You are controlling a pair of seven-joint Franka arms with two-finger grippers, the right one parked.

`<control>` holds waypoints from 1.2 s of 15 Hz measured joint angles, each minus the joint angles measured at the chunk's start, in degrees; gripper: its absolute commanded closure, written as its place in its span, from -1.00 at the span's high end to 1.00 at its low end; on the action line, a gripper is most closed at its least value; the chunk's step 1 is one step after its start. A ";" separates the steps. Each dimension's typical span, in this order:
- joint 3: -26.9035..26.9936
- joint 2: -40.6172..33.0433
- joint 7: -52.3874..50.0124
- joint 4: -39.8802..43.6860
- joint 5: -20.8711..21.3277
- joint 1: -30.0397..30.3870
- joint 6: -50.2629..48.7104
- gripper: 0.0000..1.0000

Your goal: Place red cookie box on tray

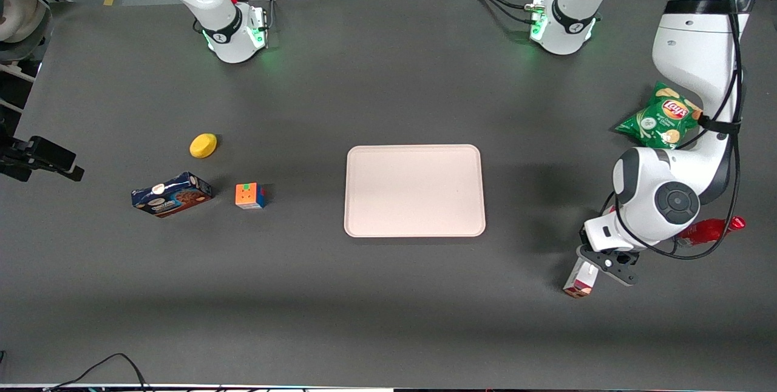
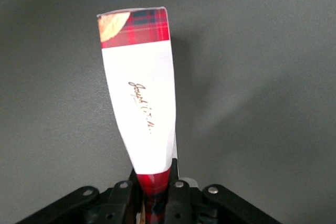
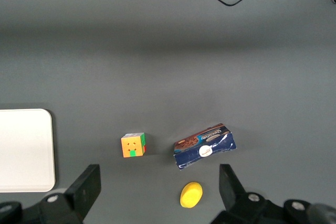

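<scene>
The red cookie box (image 1: 580,280) is a long carton, dark red plaid with a white label panel (image 2: 142,93). My left gripper (image 1: 598,264) is shut on the plaid middle of it (image 2: 155,187), a finger pressing each side. The rest of the box sticks out on both sides of the fingers over the dark table. Whether either end touches the table I cannot tell. The pale pink tray (image 1: 415,190) lies flat in the middle of the table with nothing on it. The gripper and box are off toward the working arm's end, nearer the front camera than the tray.
A red bottle (image 1: 710,229) lies close by the working arm, and a green chips bag (image 1: 658,116) lies farther from the camera. Toward the parked arm's end are a blue cookie box (image 1: 172,194), a puzzle cube (image 1: 249,195) and a yellow disc (image 1: 203,145).
</scene>
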 measured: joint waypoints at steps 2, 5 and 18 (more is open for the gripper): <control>0.00 -0.03 -0.78 0.06 0.00 -0.04 -0.05 -1.00; -0.02 -1.21 -4.35 1.26 -0.12 -0.19 -3.93 -1.00; -5.65 -20.01 -36.87 11.27 -5.37 -6.56 -35.96 -1.00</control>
